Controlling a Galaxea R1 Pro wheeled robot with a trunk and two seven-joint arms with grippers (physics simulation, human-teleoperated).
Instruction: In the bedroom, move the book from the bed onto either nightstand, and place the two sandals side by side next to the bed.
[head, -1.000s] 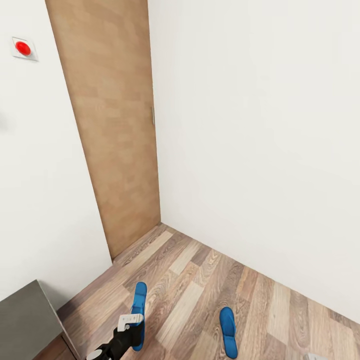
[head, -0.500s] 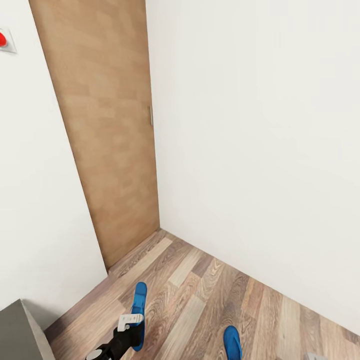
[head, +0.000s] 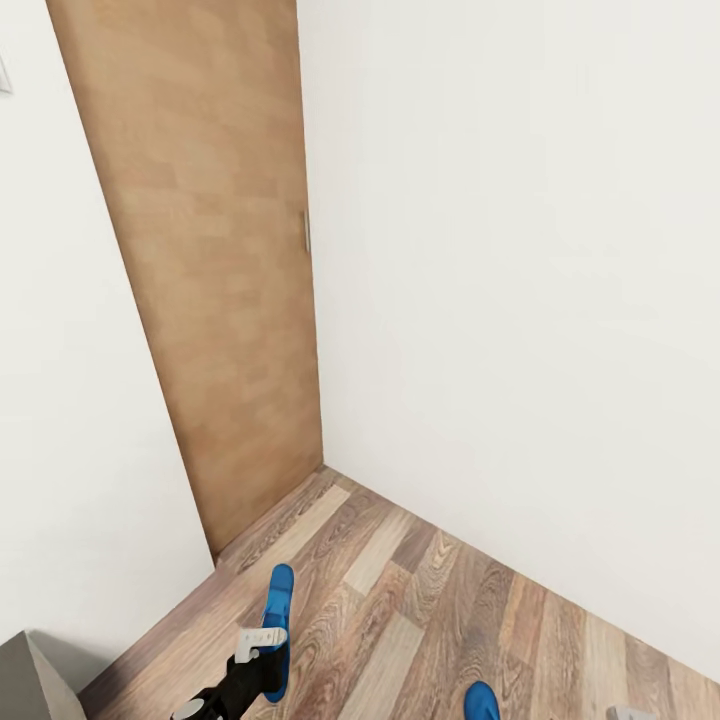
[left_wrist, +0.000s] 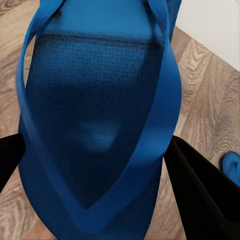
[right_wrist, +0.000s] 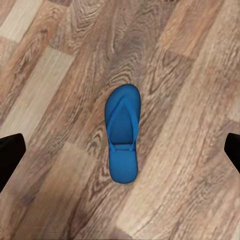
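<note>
Between the earlier head pictures and this one the whole view had swung, so that the red wall button had gone off the upper left edge, the grey slab at the lower left had shrunk to a corner, and the second sandal had slid down to the bottom edge; that was the camera turning, not the things moving, and the left gripper with its sandal sat at the same spot in the picture throughout.

At the head view's lower left, the left gripper (head: 262, 655) was clamped on one blue sandal (head: 277, 628), whose heel end pointed away at an angle to the arm; in the left wrist view that sandal (left_wrist: 95, 125) ran lengthwise between the two black fingers (left_wrist: 202, 192), one on each side of the sole, its straps meeting near the camera.

The right gripper's dark fingertips (right_wrist: 10, 157) stood wide apart at the two sides of its wrist view, holding nothing; between them, well below, the other sandal (right_wrist: 122, 135) lay flat on the plank floor (right_wrist: 55, 75), strap side up.

In the head view only the tip of that second sandal (head: 481, 701) showed at the bottom edge, well apart from the held one; beyond stood a light wooden door (head: 200, 280) in the corner between white walls (head: 520, 300); the grey slab's corner (head: 30, 685) showed at the lower left.
</note>
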